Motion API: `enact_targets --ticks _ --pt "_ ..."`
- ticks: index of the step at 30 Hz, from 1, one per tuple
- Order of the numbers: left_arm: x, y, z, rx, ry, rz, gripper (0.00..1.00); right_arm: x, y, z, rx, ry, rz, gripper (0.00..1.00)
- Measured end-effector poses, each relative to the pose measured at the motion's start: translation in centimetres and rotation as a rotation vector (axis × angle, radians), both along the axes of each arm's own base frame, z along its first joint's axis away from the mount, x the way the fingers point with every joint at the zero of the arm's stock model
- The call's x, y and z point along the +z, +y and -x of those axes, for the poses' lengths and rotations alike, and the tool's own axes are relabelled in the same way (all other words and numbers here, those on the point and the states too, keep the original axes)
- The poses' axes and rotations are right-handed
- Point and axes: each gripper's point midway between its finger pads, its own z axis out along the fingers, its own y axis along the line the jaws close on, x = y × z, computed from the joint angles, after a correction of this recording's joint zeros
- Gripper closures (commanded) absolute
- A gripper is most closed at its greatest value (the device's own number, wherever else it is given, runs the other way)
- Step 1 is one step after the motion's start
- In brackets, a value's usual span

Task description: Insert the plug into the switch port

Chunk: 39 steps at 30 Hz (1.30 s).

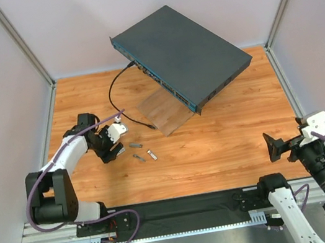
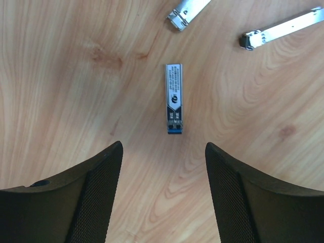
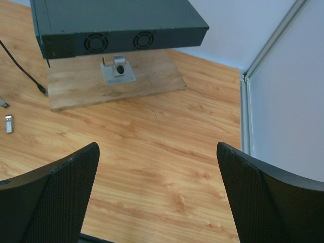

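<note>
The switch [image 1: 182,55], a flat dark grey box with a teal-blue front edge, is held tilted above a pale wooden board [image 1: 164,112]. Its rear with two fan grilles shows in the right wrist view [image 3: 116,20]. A small silver plug with a blue end [image 2: 173,98] lies flat on the table just ahead of my left gripper [image 2: 163,152], which is open and empty. In the top view this plug [image 1: 134,145] lies right of the left gripper [image 1: 114,150]. My right gripper [image 3: 158,152] is open and empty, at the near right [image 1: 274,147], far from the switch.
Three more silver plugs [image 2: 187,11] [image 2: 281,29] lie beyond the blue-ended one. A black cable [image 1: 113,92] loops from a switch port to the board's left corner. A metal bracket [image 3: 118,71] on the board carries the switch. Grey walls enclose the table.
</note>
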Motion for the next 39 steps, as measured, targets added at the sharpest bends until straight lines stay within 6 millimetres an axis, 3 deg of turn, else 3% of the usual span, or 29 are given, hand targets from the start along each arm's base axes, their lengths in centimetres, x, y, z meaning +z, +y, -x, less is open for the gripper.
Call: enact_targets --ticks 5,11,17,24,27,31,35,39 --pt "-1.5 -0.1 -0.9 -0.036 0.007 -0.037 0.29 2.3 0.8 0.1 0.027 -0.033 -0.052 0.0" --pt "-2.8 -0.6 -1.7 -0.073 0.002 -0.076 0.39 3.8 1.5 -0.5 0.055 -0.044 -0.091 0.0" --pt "-3.6 -0.7 -2.5 -0.096 -0.012 -0.115 0.6 6.1 2.2 -0.5 0.089 -0.087 -0.125 0.0" --pt "-3.5 -0.9 -2.5 -0.109 -0.022 -0.134 0.98 7.8 3.3 -1.3 0.156 -0.114 -0.112 0.0" --pt "-3.0 -0.7 -1.4 -0.106 -0.003 -0.133 1.0 8.5 3.7 -2.2 0.187 -0.113 -0.091 0.01" --pt "-0.1 -0.9 0.8 -0.098 -0.024 -0.099 1.0 9.2 4.5 -3.6 0.24 -0.112 -0.055 0.06" --pt "4.9 -2.1 3.0 -0.084 -0.077 0.001 1.0 9.9 5.6 -4.8 0.322 -0.118 -0.007 0.0" --pt "12.4 -4.8 4.4 -0.068 -0.142 0.182 1.0 11.3 7.3 -6.1 0.433 -0.137 0.028 0.0"
